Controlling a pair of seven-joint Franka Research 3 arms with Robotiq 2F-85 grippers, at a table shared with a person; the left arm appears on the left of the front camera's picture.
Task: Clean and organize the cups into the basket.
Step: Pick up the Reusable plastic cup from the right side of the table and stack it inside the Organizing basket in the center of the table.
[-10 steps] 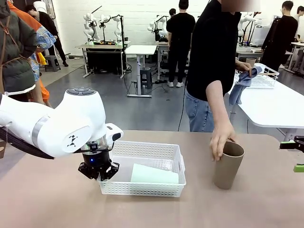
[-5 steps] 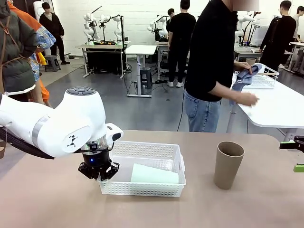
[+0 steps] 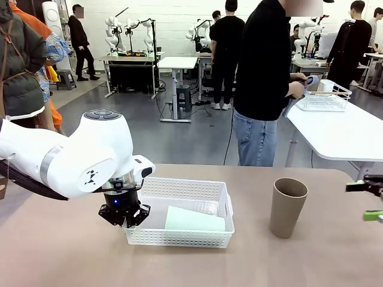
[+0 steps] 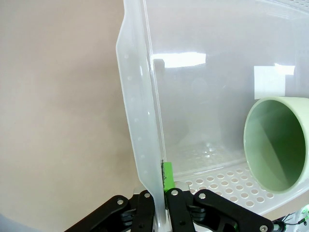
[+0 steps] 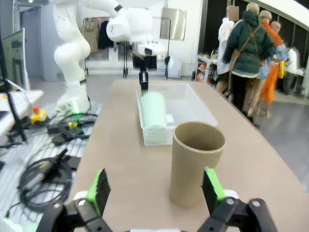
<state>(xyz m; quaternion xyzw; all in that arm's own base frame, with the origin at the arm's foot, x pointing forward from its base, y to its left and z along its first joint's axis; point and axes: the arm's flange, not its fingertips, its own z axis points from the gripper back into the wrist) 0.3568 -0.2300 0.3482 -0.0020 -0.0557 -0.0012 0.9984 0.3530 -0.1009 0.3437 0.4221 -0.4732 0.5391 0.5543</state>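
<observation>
At the basket [image 3: 197, 189] wall, left claw [image 4: 162, 175] pinches tight; right claw [image 5: 157, 186] gapes.

1. The basket [image 3: 179, 238] sits on the table [image 3: 60, 251], left of centre.
2. The lying cup [image 3: 194, 220] rests on its side inside the basket, along the near wall, mouth toward the left end.
3. The upright cup [image 3: 287, 207] stands on the table to the right of the basket, apart from it.
4. The left gripper [image 3: 124, 216] is at the basket's left end, one finger on each side of the wall.
5. The right gripper [image 3: 372, 200] is at the table's right edge, apart from the upright cup, which stands ahead of it.
6. A person [image 3: 263, 72] stands behind the far edge, beside a side table [image 3: 335, 128].
</observation>
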